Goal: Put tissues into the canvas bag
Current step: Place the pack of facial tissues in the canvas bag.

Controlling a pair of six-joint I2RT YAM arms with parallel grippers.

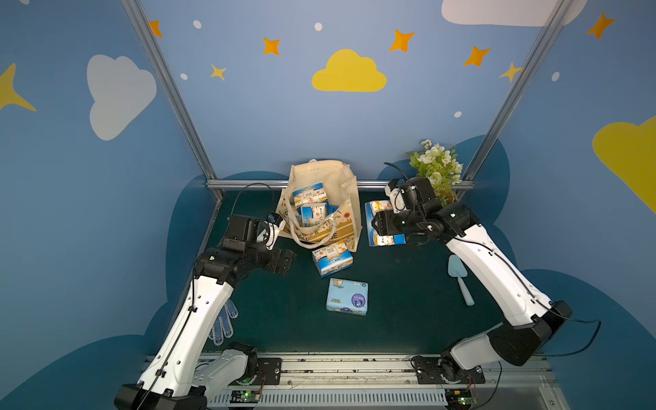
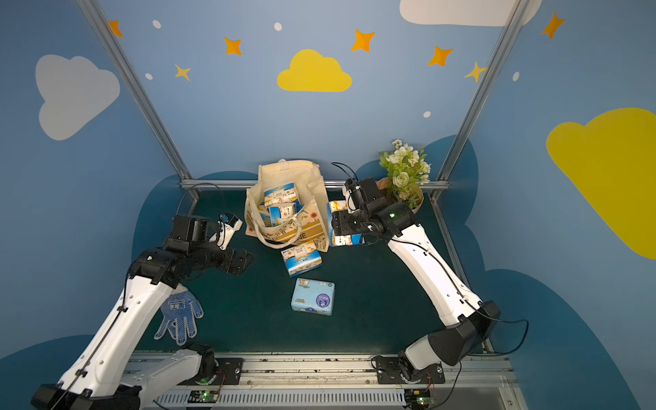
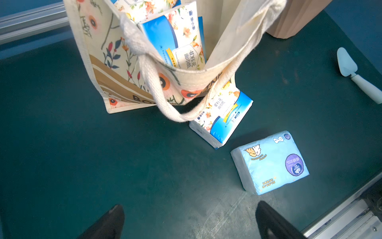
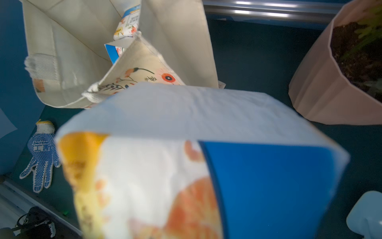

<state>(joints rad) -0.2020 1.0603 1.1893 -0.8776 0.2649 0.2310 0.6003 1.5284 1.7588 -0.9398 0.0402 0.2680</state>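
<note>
Pale blue film wrapped the nearest pack, the pale blue one, a soft brick with a purple round emblem. It lay flat on the dark green table, apart from everything else. Just beyond it the loose floral pack, blue and white with orange flowers, lay slanted with its far end touching the foot of the canvas bag.

My left gripper hovered left of that pack, jaws wide apart and empty. Of my two arms it was the nearer to both packs on the table.

Farther back on the right, my right gripper was clamped on the held pack. Its glossy wrap was smooth and squashy-looking, and its long axis ran near to far. It seemed raised off the table, since my right wrist view looked down past it into the bag.

The bag stood just to the left of the held pack, upright, in cream cloth with limp rope handles. Its mouth sagged open upward, and the packs inside, at least three, were tilted against each other. I judged the coming move to be a short carry leftward over the bag's right wall, whose floppy rim could snag a corner.

Farthest right, behind my right wrist, stood the ribbed peach flowerpot.
</note>
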